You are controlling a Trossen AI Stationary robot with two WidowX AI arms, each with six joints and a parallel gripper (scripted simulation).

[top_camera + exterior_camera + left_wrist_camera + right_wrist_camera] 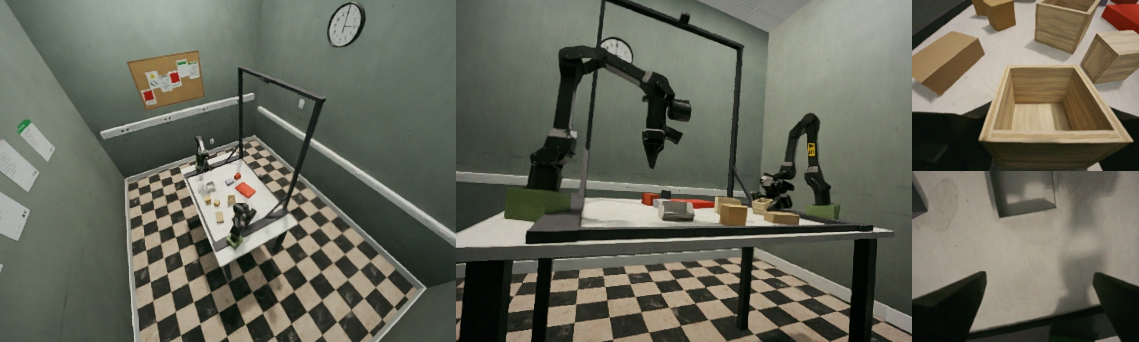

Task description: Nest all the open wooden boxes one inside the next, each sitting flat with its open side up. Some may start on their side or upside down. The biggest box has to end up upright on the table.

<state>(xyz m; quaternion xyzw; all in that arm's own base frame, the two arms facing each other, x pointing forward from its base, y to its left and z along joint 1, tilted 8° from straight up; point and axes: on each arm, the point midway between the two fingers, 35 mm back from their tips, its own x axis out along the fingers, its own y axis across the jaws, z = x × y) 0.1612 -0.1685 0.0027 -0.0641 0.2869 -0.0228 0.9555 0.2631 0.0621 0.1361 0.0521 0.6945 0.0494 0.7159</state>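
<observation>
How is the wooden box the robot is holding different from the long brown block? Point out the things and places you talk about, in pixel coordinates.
The held wooden box point(1038, 152) is hollow with an open top; the brown block point(219, 217) point(781, 218) point(944, 57) shows no opening. The held box has pale striped wood grain, while the brown block looks plain. Both are brownish.
</observation>
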